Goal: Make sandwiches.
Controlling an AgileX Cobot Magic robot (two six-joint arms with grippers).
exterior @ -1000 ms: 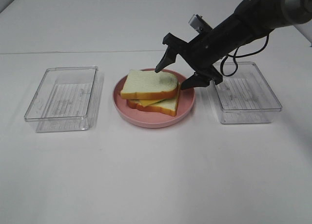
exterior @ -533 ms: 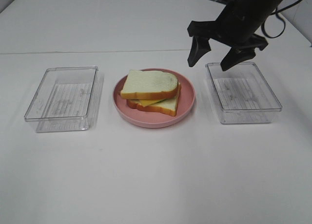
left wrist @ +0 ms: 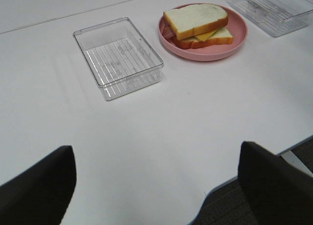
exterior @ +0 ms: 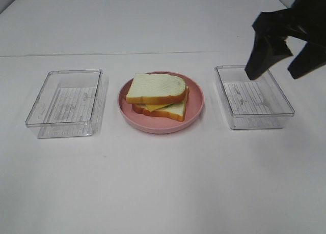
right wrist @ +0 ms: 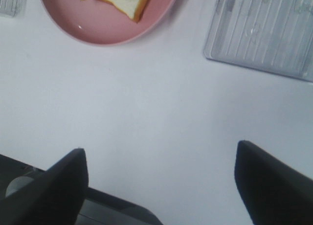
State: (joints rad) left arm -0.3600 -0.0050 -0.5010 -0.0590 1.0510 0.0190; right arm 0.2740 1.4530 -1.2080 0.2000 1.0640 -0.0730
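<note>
One sandwich (exterior: 159, 96) on the table (exterior: 163, 183), and it sits on one round pink plate (exterior: 196, 109) right in the middle. Count the layers: two white bread slices with orange-brown crust, the top one skewed a little off the bottom one, and one yellow cheese corner poking out between them (a sliver of reddish-brown filling shows at the edge in the right wrist view, too small to name for sure).

Two clear plastic trays, one on each side of the plate: the left tray (exterior: 65, 103) and the right tray (exterior: 253, 96), both with ribbed floors and nothing visible inside them.

Two grippers. The right gripper (exterior: 282, 66) hangs high at the far right of the overhead view, above the back right corner of the right tray, its two dark fingers spread wide with nothing between them. The sandwich lies well apart from it, off to its left and lower, with the right tray in between.

The left gripper (left wrist: 156, 186) does not show in the overhead view; in its own wrist view the two fingertips stand far apart at the frame's corners, holding nothing, over the near table edge. From it, the sandwich sits well away across the table, beyond the left tray.
</note>
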